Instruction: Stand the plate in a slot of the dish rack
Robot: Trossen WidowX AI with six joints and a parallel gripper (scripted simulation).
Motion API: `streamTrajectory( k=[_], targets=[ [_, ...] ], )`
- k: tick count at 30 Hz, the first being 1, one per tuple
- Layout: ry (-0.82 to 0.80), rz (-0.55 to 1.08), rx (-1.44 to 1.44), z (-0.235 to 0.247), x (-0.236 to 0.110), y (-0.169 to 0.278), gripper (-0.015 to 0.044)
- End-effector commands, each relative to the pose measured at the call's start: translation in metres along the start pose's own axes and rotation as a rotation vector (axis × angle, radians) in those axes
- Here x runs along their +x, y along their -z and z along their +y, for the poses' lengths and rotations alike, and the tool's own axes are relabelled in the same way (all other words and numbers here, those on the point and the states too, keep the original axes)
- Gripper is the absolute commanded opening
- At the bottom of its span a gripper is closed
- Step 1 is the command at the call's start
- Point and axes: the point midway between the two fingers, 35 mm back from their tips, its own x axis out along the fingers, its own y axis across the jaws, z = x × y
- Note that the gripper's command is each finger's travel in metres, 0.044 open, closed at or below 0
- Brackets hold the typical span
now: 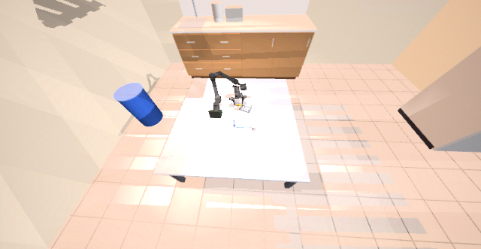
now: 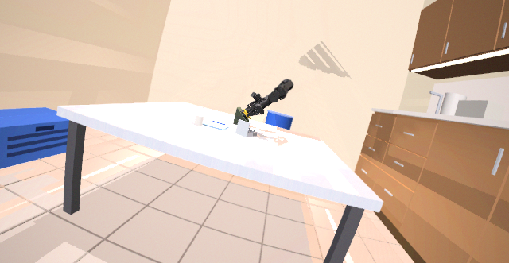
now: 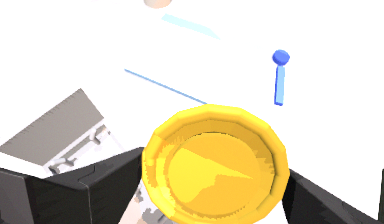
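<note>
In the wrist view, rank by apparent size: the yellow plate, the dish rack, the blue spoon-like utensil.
1. Yellow plate, held in the gripper, close to the camera, so it looms large.
2. Dish rack, partly hidden.
3. Blue utensil, smallest.

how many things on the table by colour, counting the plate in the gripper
yellow: 1, the plate, held in the gripper
grey and white: 1, the dish rack
blue: 2, a spoon and a flat card
white: 1, a small cup
total: 5
</note>
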Motion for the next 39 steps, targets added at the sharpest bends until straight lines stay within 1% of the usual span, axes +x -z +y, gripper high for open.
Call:
streamTrajectory(
  k=[1, 18, 31, 39],
  targets=[
    [-0.050, -0.087, -0.068, 0.002, 0.005, 0.002, 0.0000],
    [-0.264, -0.369, -0.265, 0.015, 0.014, 0.017, 0.0000],
    [-0.445, -0.547, -0.372, 0.017, 0.011, 0.032, 0.0000],
    [-0.574, -0.638, -0.390, 0.015, 0.004, 0.041, 0.0000]
  ],
)
